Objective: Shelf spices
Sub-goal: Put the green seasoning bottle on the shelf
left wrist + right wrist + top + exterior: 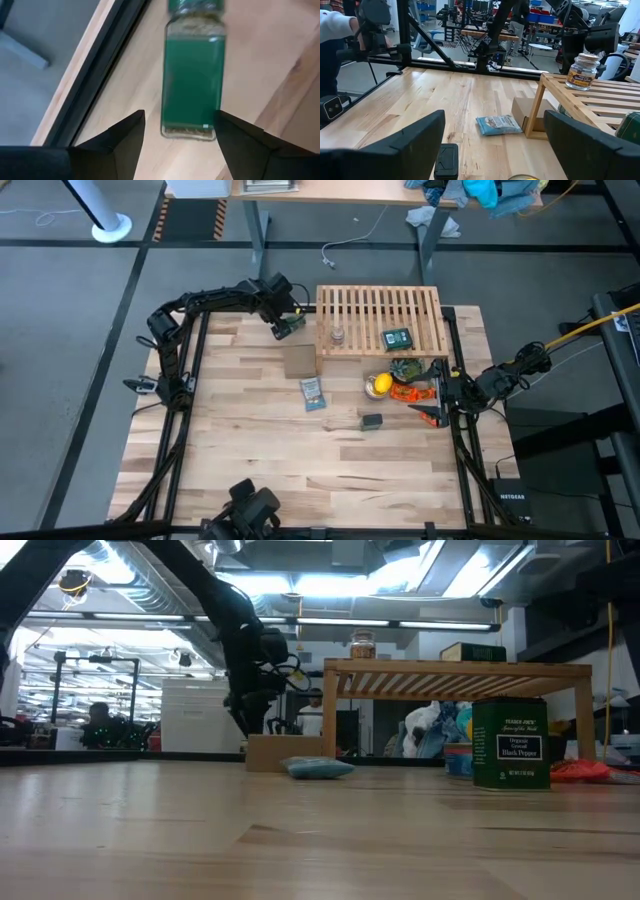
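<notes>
Two spices are already up on the wooden shelf [380, 308], the clear glass jar [338, 335] and the green-labelled tin [398, 338], while the green bottle [194, 75] lies flat on the table [240, 460] near its far left edge, just off the shelf's left end. The left gripper [284, 328] hangs right over that bottle, fingers [122, 137] spread wider than it, gripping nothing. The right gripper [436, 392] waits wide open by the right edge, and the black pepper tin [510, 743] is on the table.
</notes>
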